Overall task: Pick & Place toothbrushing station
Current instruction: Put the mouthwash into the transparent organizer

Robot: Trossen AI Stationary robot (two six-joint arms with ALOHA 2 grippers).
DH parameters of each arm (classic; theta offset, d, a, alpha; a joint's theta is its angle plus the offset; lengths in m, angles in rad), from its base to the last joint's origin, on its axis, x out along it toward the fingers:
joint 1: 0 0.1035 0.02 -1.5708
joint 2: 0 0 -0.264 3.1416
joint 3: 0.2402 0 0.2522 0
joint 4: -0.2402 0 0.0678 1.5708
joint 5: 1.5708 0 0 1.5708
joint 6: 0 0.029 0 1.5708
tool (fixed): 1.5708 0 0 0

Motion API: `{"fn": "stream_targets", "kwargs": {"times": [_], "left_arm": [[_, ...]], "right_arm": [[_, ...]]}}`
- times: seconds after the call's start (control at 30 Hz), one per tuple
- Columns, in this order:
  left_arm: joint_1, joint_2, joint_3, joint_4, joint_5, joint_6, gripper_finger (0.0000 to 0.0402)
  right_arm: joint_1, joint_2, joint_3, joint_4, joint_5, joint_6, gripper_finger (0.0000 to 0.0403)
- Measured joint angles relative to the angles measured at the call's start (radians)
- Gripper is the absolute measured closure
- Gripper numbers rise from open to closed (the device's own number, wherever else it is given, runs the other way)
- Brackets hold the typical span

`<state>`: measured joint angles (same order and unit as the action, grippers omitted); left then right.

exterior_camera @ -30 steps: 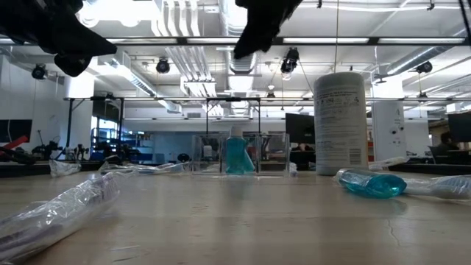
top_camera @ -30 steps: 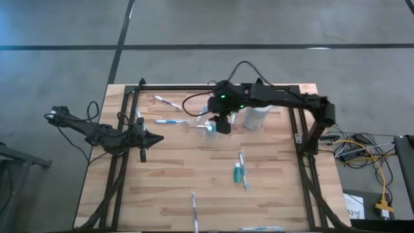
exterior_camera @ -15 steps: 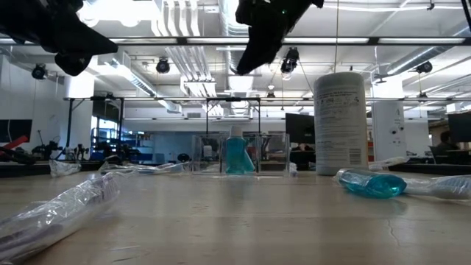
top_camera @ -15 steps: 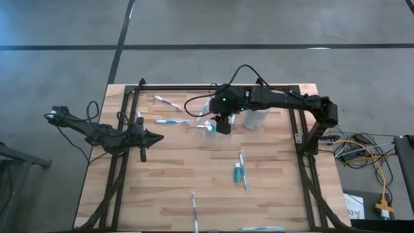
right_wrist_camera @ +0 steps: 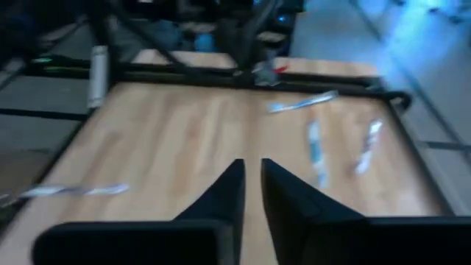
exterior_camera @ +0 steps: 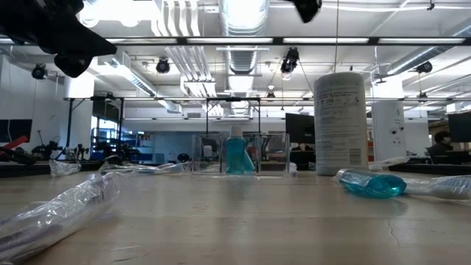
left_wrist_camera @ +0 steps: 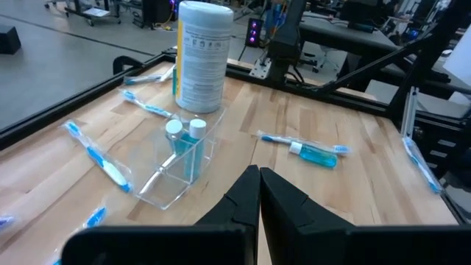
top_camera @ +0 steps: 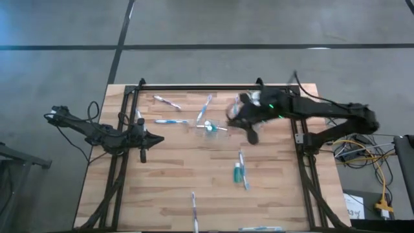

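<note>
A clear holder (left_wrist_camera: pixel 180 165) stands on the table's far half with two teal tubes (left_wrist_camera: pixel 184 140) upright in it. Beside it stands the tall white canister (left_wrist_camera: pixel 204 55). Another teal tube (top_camera: pixel 237 173) lies on its side nearer the front, and wrapped toothbrushes (top_camera: pixel 171 121) lie flat around the table. My right gripper (top_camera: pixel 251 138) hovers blurred to the right of the holder, high above the table. In its wrist view the fingers (right_wrist_camera: pixel 250 193) are nearly together with nothing between them. My left gripper (top_camera: pixel 159 137) waits shut at the left, fingers (left_wrist_camera: pixel 257 193) together.
A black frame rail (top_camera: pixel 213 87) runs along the far edge and down both sides. More wrapped toothbrushes lie near the front edge (top_camera: pixel 193 207) and at the far left (top_camera: pixel 167 101). Bare wood (top_camera: pixel 187 165) lies in the middle of the table.
My right gripper has swung away from above the clear holder toward the table's right edge, staying high, and has tipped to point more nearly level. The holder, tubes and canister stand as before.
</note>
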<state>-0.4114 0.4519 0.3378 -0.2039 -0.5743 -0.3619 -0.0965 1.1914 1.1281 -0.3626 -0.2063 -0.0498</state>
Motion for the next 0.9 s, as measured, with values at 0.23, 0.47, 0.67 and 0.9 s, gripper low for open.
{"fn": "stream_targets", "kwargs": {"times": [0.23, 0.47, 0.67, 0.9], "left_arm": [[0.0, 0.006, 0.0, 0.113, 0.001, -0.012, 0.0388], [0.001, 0.102, 0.002, 0.343, 0.128, 0.05, 0.039], [0.001, 0.409, 0.132, 0.369, 0.165, 0.053, 0.0397], [0.0, 0.838, 0.474, 0.291, 0.33, 0.101, 0.0364]], "right_arm": [[0.215, -0.285, -0.266, 0.048, 0.207, 0.104, 0.0394], [0.427, -0.533, -0.476, 0.2, 0.35, 0.132, 0.0394], [0.479, -0.675, -0.632, 0.336, 0.435, 0.155, 0.0394], [0.478, -0.705, -0.734, 0.371, 0.445, 0.195, 0.0394]]}}
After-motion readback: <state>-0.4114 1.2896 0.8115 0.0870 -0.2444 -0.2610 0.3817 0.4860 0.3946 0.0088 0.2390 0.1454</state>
